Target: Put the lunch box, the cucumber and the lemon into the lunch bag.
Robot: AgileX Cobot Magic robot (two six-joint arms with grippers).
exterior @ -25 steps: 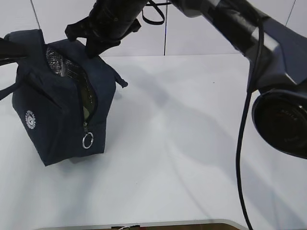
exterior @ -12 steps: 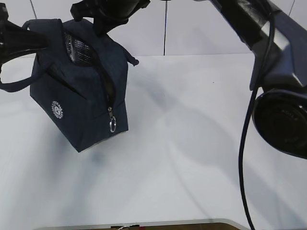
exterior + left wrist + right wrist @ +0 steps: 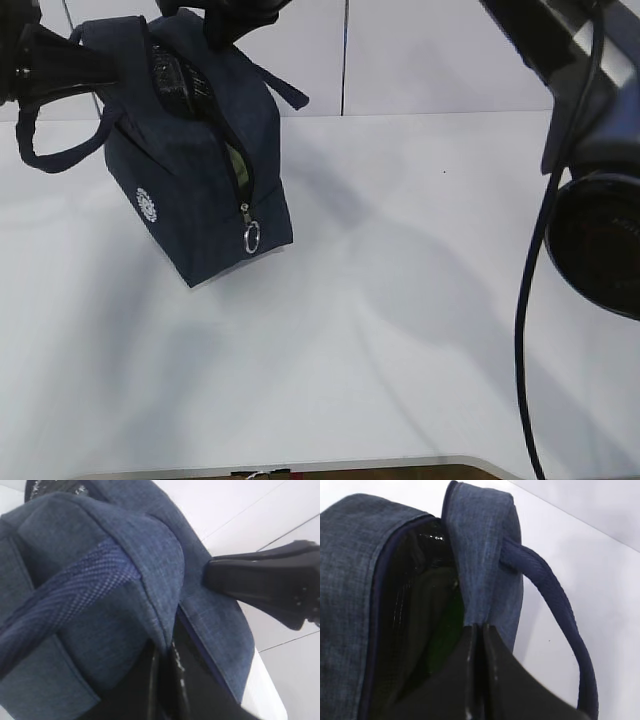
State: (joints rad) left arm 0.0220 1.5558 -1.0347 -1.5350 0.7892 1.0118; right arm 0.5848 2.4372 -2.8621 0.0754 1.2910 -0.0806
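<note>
The dark navy lunch bag hangs tilted above the white table, zipper partly open, ring pull dangling. My left gripper is shut on the bag's left top rim, seen close in the left wrist view. My right gripper is shut on the opposite rim flap. A pale green patch shows through the zipper gap. A dark green glossy patch shows inside; I cannot tell which item it is. The lunch box, cucumber and lemon are otherwise hidden.
One strap handle droops at the left of the bag, the other loops out at its right. The right arm's body and cable fill the right side. The white table lies below, a wall behind.
Both grippers have risen and carried the bag up and to the right. The bag has tilted more and its base hangs higher above the table.
</note>
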